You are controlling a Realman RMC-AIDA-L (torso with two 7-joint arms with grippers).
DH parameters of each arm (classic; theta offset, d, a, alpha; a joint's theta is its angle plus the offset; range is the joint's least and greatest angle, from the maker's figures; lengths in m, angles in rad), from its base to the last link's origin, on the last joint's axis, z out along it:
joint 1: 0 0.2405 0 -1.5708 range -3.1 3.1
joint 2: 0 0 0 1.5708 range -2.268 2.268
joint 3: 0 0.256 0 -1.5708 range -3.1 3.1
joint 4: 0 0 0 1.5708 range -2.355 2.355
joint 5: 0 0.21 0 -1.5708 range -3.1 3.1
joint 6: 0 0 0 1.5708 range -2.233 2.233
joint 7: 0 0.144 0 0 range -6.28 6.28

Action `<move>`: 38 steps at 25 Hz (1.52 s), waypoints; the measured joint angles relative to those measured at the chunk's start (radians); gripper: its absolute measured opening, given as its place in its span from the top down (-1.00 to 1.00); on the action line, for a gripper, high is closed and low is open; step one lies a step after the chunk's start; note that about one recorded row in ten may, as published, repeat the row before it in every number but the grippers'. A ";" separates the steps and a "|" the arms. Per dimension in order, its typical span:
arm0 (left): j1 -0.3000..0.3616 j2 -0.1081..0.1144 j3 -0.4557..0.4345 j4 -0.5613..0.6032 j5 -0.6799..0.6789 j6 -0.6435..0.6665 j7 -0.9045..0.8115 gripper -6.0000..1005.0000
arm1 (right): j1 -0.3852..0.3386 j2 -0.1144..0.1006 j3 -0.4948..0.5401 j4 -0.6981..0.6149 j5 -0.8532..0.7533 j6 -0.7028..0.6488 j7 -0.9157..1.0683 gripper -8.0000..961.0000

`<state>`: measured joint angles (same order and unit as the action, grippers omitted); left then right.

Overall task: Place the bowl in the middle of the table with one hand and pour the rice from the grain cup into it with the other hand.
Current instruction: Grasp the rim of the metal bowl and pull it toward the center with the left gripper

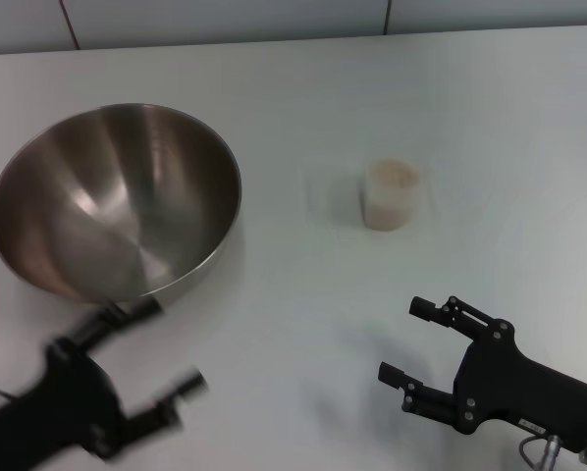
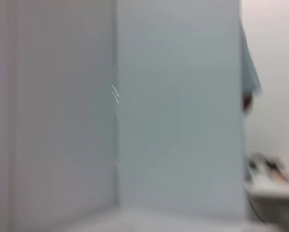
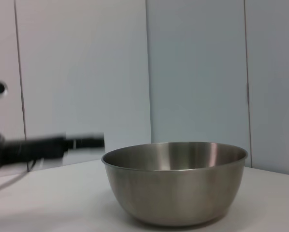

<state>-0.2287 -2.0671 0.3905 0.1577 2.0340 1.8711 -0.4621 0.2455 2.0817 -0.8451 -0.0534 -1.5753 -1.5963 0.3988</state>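
While the bowl (image 1: 117, 201) sits on the left part of the table (image 1: 303, 294), well off centre, neither step of the task appears done. It stands upright and empty, its rim level in the right wrist view (image 3: 176, 181). The grain cup (image 1: 391, 194) stands upright to its right, well apart from it, with pale rice (image 1: 393, 175) showing at its top.

Nearest the bowl, the left gripper (image 1: 156, 353) hovers just beside the near rim, its fingers spread wide and holding nothing; it is motion-blurred, so whether one fingertip touches the rim cannot be told. The right gripper (image 1: 411, 343) hangs near the table's front edge, short of the cup, fingers likewise spread and empty.

Risks, as judged: a thin, slick steel rim may slip from a two-finger pinch, tipping or skidding the bowl. The light plastic cup could be knocked over or squeezed out of shape on approach, spilling rice before the bowl is placed.
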 joint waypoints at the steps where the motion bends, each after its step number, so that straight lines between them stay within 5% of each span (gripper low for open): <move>1: 0.001 0.001 -0.051 0.000 -0.012 0.033 -0.007 -0.66 | 0.000 0.000 0.000 0.000 0.000 0.001 0.000 -0.67; 6: -0.027 0.004 -0.243 0.023 -0.063 0.077 -0.153 -0.66 | 0.002 0.000 0.000 0.001 0.000 0.007 0.000 -0.67; 8: -0.094 0.000 -0.341 0.152 -0.076 0.009 -0.393 -0.66 | 0.003 0.000 0.000 0.001 0.000 0.007 0.000 -0.67; 13: -0.176 -0.005 -0.341 0.364 -0.069 -0.142 -0.644 -0.66 | 0.008 0.000 0.000 0.001 -0.001 0.006 0.000 -0.67; 16: -0.205 -0.006 -0.241 0.505 -0.052 -0.257 -0.804 -0.66 | 0.009 0.000 0.000 -0.001 -0.001 -0.001 0.000 -0.67; 18: -0.202 -0.006 -0.097 0.596 -0.047 -0.336 -0.905 -0.66 | 0.009 0.000 0.000 -0.002 -0.001 -0.003 0.000 -0.67; 25: -0.131 -0.010 0.281 0.817 -0.051 -0.544 -1.119 -0.65 | 0.009 0.000 0.000 -0.005 -0.002 -0.009 0.000 -0.67; 32: -0.114 -0.003 0.424 0.889 0.008 -0.642 -1.229 -0.64 | 0.009 0.000 0.000 -0.005 -0.002 -0.010 0.000 -0.67; 38: -0.140 -0.005 0.441 0.909 0.097 -0.668 -1.311 -0.62 | 0.009 -0.002 0.000 -0.005 -0.002 -0.010 0.000 -0.67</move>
<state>-0.3686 -2.0717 0.8314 1.0667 2.1308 1.2032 -1.7731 0.2546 2.0800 -0.8452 -0.0583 -1.5770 -1.6061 0.3988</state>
